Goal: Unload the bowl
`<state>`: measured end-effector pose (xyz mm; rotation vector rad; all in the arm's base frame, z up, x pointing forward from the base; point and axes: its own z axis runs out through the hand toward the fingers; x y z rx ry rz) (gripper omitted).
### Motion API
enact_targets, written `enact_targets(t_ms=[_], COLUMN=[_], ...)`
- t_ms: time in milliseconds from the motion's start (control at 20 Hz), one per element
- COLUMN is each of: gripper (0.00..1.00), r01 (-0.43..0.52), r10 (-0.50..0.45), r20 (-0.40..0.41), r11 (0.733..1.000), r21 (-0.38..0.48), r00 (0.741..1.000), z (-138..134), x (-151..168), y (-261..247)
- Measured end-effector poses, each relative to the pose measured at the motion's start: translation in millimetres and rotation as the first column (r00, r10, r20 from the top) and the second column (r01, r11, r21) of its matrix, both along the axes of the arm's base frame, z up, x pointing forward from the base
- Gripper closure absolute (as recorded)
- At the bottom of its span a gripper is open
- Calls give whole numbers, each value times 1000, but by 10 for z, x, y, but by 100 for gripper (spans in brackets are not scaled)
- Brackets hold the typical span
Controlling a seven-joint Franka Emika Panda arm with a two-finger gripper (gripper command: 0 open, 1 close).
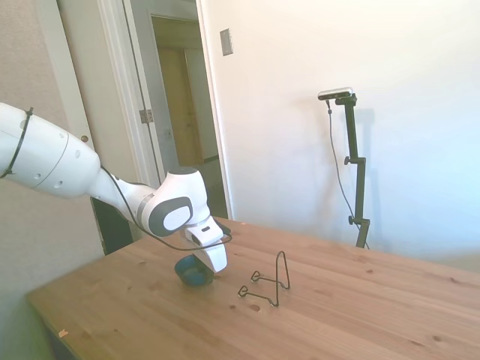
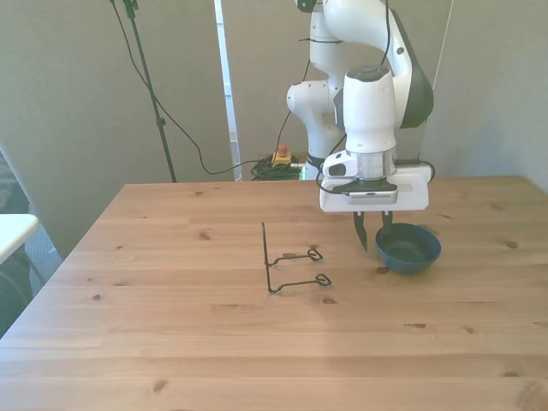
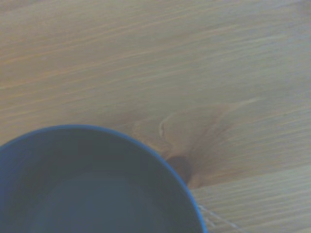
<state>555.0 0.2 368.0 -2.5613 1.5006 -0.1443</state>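
Although the arm hides much of the side view, we see the bowl [image 1: 193, 274] upright on the table [image 1: 337, 315] directly beneath the pincer [image 1: 212, 264]. From the front view, the pincer [image 2: 375, 233] stands released, straddling the left rim. Judging by the wrist view, the glossy bowl [image 3: 87, 189] seems rigid, light, slippery; the rim offers the best hold.

Bowl [image 2: 409, 248]: glossy teal-blue, darker inside. Wire stand [image 2: 289, 260]: thin, black. Worktop [image 2: 171, 325]: pale wood, striped grain, dark knots. Arm [image 2: 370, 94]: white with grey joints.
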Motion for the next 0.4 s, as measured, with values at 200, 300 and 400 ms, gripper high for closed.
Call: enact_targets(t_ms=[200,300,400], gripper=[0,0,0], r01=[-11,-42,-71], r10=[11,42,71], r20=[19,13,-1], r11=[1000,999,997], r21=[-4,-2,1], r00=[1000,999,997], z=[385,624,818], x=[-192,-364,-541], y=[-142,-177,-184])
